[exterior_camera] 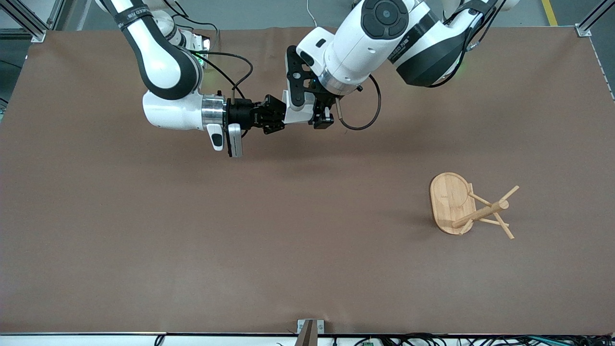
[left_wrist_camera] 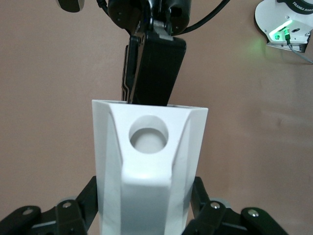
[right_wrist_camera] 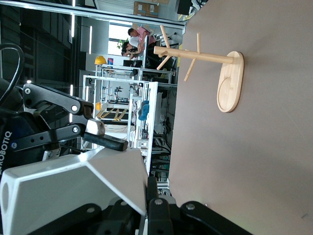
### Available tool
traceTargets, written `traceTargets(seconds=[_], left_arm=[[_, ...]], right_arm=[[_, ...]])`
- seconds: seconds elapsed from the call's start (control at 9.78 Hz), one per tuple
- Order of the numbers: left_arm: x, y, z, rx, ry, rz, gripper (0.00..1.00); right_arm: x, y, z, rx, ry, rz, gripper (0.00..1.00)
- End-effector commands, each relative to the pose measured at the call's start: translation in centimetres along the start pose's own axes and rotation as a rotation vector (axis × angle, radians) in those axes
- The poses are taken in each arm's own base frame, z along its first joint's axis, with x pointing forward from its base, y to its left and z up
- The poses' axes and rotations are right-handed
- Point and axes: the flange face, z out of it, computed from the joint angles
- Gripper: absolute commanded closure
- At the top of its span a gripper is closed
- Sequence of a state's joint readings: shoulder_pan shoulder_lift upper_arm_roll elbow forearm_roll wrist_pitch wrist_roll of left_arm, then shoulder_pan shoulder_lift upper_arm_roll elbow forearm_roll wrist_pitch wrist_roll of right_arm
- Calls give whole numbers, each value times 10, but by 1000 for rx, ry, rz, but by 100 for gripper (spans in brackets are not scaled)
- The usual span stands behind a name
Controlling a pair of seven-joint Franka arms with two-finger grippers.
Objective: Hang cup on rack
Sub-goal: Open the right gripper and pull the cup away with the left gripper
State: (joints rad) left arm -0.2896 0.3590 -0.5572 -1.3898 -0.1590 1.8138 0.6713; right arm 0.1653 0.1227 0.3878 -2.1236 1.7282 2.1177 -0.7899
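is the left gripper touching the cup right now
Touching. In the left wrist view the left gripper has its fingers pressed against both sides of the white cup, with no gap showing.

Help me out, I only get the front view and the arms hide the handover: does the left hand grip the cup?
Observer: Yes. In the left wrist view the left hand is shut on the sides of the white faceted cup.
Operator: Is the right hand on it too?
Observer: Yes, the right hand pinches the cup's wall at the mouth, with one finger inside.
Operator: Where does the handle face?
Observer: Its round hole faces the left wrist camera, with nothing in front of it.
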Motion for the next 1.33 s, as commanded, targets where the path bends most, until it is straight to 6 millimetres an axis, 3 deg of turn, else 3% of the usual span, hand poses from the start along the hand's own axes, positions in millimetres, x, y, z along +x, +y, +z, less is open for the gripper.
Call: traceTargets(seconds=[0.0, 0.1, 0.2, 0.31, 0.41, 0.72, 0.92, 1.12, 1.23], left_arm=[[-5, -2, 17, -11, -41, 1, 97], [-6, -3, 15, -11, -45, -1, 98], [-7, -3, 13, -6, -44, -6, 99], [-9, -4, 9, -2, -44, -36, 99], [-14, -9, 5, 4, -44, -85, 99], [-44, -36, -25, 57, -30, -278, 99], [-58, -45, -37, 113, -38, -505, 100], [-78, -63, -52, 138, -22, -636, 100], [-93, -71, -69, 167, -3, -769, 100]], right_arm=[[-10, -15, -4, 29, 36, -5, 98], [-10, -16, -4, 31, 36, 3, 97], [-10, -16, -5, 32, 34, 4, 77], [-8, -17, -6, 34, 37, -10, 6], [-6, -18, -9, 35, 42, -15, 0], [5, -15, -26, -28, 28, -48, 0], [24, -25, -52, -135, -6, -14, 0], [60, -53, -95, -337, -54, 63, 0], [72, -64, -119, -416, -78, 99, 0]])
